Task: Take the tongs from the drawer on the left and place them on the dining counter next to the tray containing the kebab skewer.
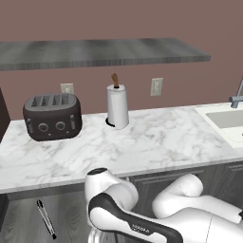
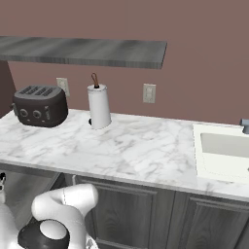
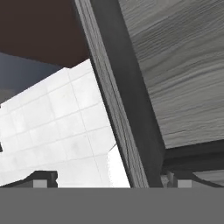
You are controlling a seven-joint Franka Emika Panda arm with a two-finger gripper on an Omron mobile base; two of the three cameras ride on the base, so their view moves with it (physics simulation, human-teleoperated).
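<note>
We are seeing the tongs [image 1: 46, 219] lying inside the open drawer [image 1: 28, 213] at the lower left of the left base view, a slim silver rod with a dark tip resting on the grey wood-grain drawer floor, just below the front edge of the marble counter [image 1: 142, 142]. On that counter a dark toaster [image 1: 52, 116] is standing at the left, and a white paper towel roll [image 1: 117, 105] on an upright holder is standing near the wall, well apart from the toaster. A sink [image 1: 228, 121] is sitting at the counter's right end, with a grey shelf [image 1: 95, 52] hanging on the wall above. Our arm is folding low in front of the cabinets, its white links crossing the bottom of both base views. In the hand view, our gripper [image 3: 109, 181] is pointing along a dark grey wood-grain panel [image 3: 175, 65] with white floor tiles [image 3: 57, 127] beside it; its two dark fingertips [image 3: 41, 180] are standing far apart at the bottom corners, so the jaws are spread wide and are pinching nothing.
</note>
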